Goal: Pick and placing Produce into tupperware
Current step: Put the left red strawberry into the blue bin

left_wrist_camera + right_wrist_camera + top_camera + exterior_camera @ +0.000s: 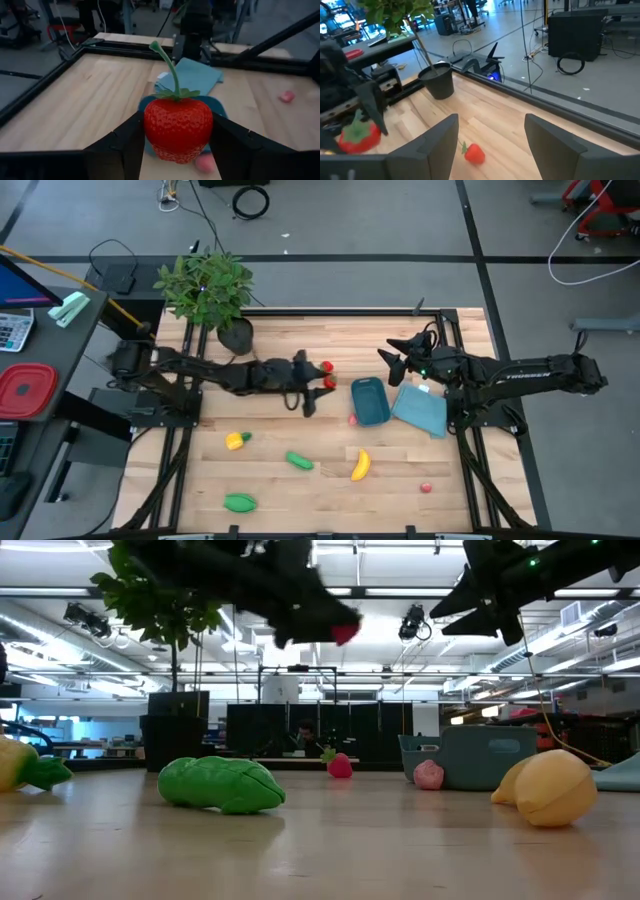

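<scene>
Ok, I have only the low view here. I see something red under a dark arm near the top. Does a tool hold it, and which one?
Observer: Yes. The left tool grips a red strawberry with a green stem between its fingers.
Operator: Is it over the blue tub?
Observer: Not yet. From above, the strawberry hangs short of the tupperware, on the left arm's side of it.
Operator: Is anything inside the tub?
Observer: The high view shows nothing in it. A small pink piece lies on the table close beside it.
</scene>
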